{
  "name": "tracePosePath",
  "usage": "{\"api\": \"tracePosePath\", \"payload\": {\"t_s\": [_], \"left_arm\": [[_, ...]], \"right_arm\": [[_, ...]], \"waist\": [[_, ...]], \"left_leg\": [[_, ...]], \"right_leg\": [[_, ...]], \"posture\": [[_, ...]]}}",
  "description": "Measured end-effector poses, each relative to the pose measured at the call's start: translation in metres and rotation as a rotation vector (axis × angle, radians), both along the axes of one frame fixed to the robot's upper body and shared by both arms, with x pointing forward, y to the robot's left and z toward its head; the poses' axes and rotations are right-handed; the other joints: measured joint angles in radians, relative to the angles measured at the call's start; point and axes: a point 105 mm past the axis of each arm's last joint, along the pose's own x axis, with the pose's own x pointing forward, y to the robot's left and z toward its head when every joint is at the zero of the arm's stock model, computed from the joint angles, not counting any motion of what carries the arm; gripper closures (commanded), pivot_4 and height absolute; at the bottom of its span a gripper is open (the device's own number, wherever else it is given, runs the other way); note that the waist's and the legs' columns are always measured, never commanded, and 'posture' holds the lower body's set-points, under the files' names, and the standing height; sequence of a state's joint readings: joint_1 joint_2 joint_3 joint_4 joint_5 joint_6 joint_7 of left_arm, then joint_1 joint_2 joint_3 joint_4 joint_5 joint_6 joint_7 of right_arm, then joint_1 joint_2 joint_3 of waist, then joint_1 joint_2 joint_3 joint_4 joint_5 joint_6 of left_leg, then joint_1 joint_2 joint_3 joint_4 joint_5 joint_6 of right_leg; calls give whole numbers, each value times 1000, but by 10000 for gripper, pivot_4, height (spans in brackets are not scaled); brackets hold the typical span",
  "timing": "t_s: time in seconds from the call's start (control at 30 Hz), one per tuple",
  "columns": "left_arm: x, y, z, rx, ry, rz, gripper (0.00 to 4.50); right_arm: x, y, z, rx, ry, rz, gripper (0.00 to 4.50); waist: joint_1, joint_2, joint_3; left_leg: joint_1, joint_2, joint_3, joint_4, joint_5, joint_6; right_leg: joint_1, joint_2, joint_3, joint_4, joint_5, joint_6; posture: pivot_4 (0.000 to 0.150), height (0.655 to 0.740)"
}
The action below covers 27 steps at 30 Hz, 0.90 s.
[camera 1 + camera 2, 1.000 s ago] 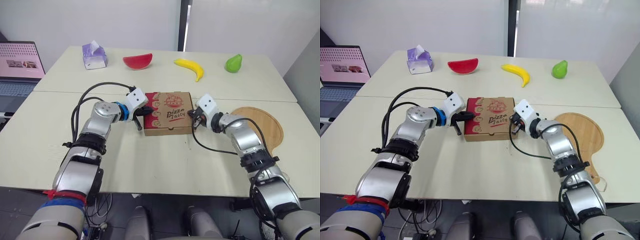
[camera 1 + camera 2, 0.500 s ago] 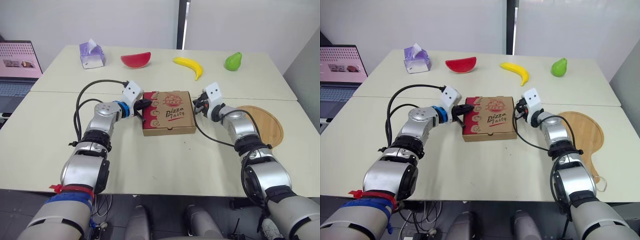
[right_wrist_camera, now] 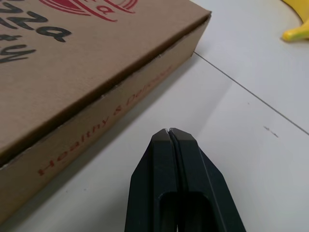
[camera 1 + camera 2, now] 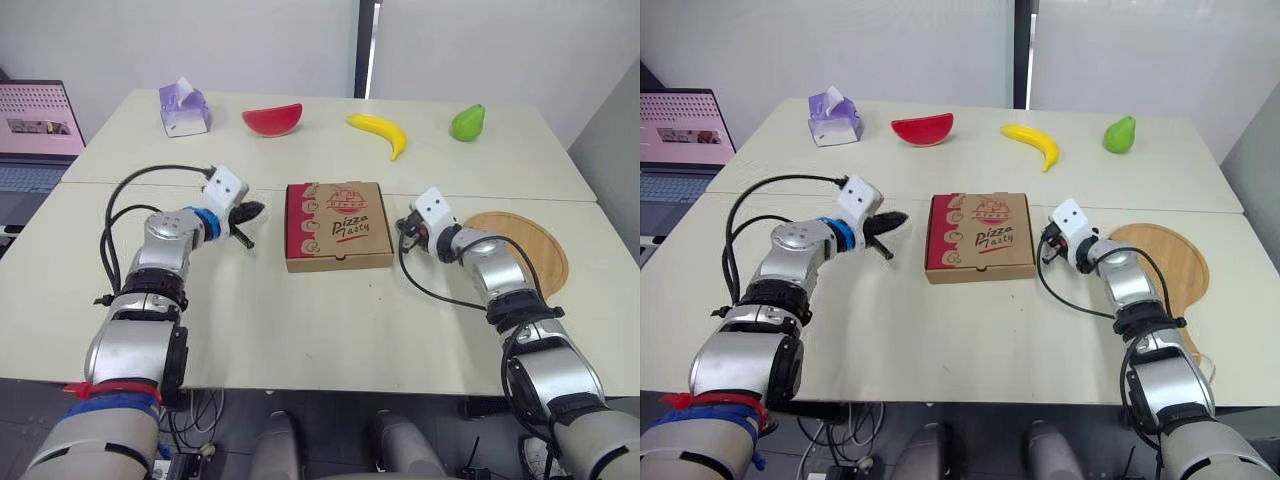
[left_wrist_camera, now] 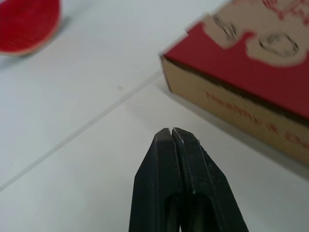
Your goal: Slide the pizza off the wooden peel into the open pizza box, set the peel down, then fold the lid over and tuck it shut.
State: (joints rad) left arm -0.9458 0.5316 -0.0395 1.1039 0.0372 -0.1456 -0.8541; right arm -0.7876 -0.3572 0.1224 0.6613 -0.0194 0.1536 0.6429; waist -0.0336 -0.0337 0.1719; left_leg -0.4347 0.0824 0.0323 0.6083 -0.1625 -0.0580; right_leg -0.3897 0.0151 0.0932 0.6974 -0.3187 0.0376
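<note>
At center left of the head view, the left arm bends at the elbow, and the left gripper [image 5: 172, 131] hangs low over the table [image 4: 300, 330], near the pizza box [image 4: 337, 225] but apart from it, its 2 fingers pressed together on nothing. The box lies at center, its shut lid hiding the contents. At center right, the right gripper [image 3: 169, 131] points at the box's side wall without touching it, its 2 fingers likewise pressed together. The right forearm covers part of the wooden peel [image 4: 535, 250], which lies flat at far right.

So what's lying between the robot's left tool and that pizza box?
Nothing: just bare table between the shut left tool and the closed pizza box, as the left eye and left wrist views show.
</note>
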Motion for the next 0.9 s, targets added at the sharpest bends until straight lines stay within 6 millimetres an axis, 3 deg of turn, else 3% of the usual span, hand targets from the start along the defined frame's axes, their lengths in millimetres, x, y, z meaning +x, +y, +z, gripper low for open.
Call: {"api": "tracePosePath", "payload": {"t_s": [0.07,0.23,0.57,0.9], "left_arm": [[-5,-10,-12,29,40,-62,45000],[-9,-26,-17,38,66,-142,45000],[-26,-36,-20,51,136,-296,45000],[-70,-60,-31,57,232,-492,45000]], "right_arm": [[-6,5,-3,2,10,39,44628],[-21,22,-9,34,66,108,44628],[-57,12,-13,16,118,123,44628],[-112,-7,-13,-46,180,119,44628]], "waist": [[0,0,0],[1,0,0],[1,0,0],[2,0,0]], "left_leg": [[0,0,0,0,0,0],[0,0,0,0,0,0],[0,0,0,0,0,0],[0,0,0,0,0,0]], "right_leg": [[0,0,0,0,0,0],[0,0,0,0,0,0],[0,0,0,0,0,0],[1,0,0,0,-1,0]], "posture": [[1500,7400],[1500,7400],[1500,7400],[1500,7400]]}}
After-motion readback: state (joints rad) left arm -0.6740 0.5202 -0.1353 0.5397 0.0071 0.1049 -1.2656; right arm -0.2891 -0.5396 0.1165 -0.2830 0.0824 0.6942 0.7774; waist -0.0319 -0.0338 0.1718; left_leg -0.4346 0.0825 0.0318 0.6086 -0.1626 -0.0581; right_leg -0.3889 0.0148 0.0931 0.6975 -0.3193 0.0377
